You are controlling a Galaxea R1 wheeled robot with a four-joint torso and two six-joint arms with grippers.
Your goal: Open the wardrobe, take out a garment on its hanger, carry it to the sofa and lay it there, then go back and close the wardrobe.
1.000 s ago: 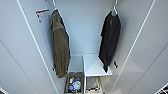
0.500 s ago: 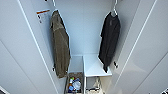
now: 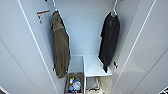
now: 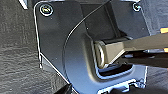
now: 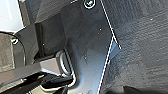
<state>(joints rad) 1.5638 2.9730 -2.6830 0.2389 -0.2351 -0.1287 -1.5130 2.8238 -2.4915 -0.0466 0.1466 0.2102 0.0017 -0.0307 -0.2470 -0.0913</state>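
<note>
the wardrobe (image 3: 82, 32) stands open, both doors swung wide. the garment (image 3: 109, 41) hangs on its hanger (image 3: 114, 10) at the right inside, above a white shelf (image 3: 93, 67). an olive jacket (image 3: 60, 46) hangs at the left, with a box of small items (image 3: 74, 84) below it. both wrist views show dark carpet (image 5: 140, 50); i cannot tell how either gripper's fingers stand.

I'm facing into the open tall white wardrobe (image 3: 85, 37): the bulky olive-brown jacket (image 3: 60, 47) hangs left, the thin black long-sleeved top (image 3: 109, 41) right on its thin white hanger (image 3: 114, 10), above a white shelf (image 3: 93, 66).
</note>
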